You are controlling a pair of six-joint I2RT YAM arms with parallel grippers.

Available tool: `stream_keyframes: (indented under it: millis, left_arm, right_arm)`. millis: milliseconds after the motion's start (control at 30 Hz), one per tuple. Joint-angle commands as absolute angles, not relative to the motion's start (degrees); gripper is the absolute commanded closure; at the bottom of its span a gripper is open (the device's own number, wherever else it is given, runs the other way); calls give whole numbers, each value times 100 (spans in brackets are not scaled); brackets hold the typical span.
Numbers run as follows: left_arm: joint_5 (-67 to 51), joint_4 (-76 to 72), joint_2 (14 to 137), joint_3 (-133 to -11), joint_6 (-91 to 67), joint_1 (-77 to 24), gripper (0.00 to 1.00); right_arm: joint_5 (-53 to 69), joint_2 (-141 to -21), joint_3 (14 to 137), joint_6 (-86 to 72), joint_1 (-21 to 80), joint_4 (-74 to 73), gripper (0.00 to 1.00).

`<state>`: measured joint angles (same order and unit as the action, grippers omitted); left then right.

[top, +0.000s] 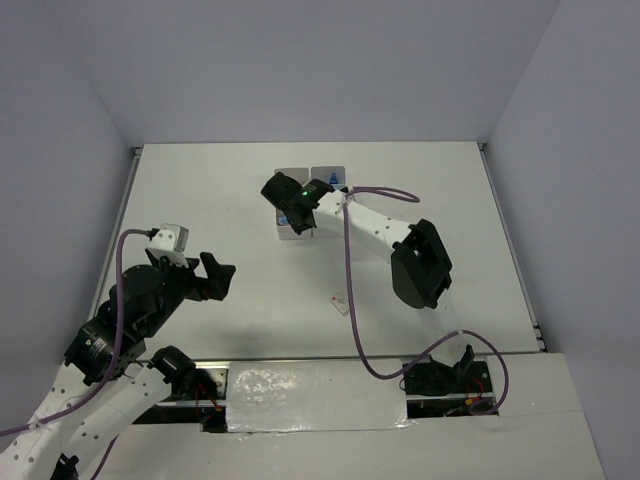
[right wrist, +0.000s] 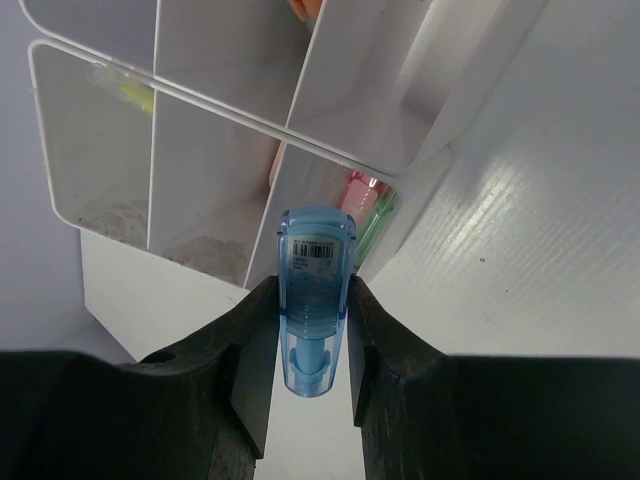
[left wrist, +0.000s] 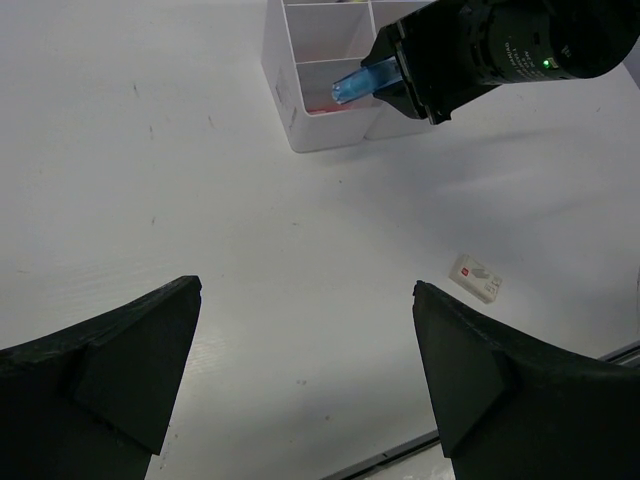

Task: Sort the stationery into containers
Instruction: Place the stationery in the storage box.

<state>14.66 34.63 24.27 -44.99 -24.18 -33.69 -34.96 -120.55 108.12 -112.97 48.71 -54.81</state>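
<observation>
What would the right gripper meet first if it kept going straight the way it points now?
The white compartment box: the blue marker clamped in the right gripper leads, and its end is over the cell holding a pink piece and a green piece; depth is unclear.

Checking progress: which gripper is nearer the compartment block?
Right: the right gripper, clamping a blue marker, is at the compartment block; the left gripper, open, is well short of it.

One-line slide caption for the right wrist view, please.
Right gripper clamps a blue marker at the container block, near a compartment holding a pink piece and a green piece.
</observation>
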Motion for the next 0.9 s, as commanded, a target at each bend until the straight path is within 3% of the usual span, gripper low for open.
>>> stream_keyframes:
  millis: [0,633,867]
  left_arm:
    - [1336,3182,2373,-4491,-2373,-3401,1]
    - [1055,3103,2294,-4474,-2276,-3436,1]
    - [1046,3094,2197,-4465,-2259,-3515,1]
  right_arm:
    - [-3770,-12182,10987,-11478,4860,-5467,100]
    - [-3824,-12155,10644,-10441,4685,-4263,79]
    - [-3753,-12059,10371,-10362,4685,-3982,58]
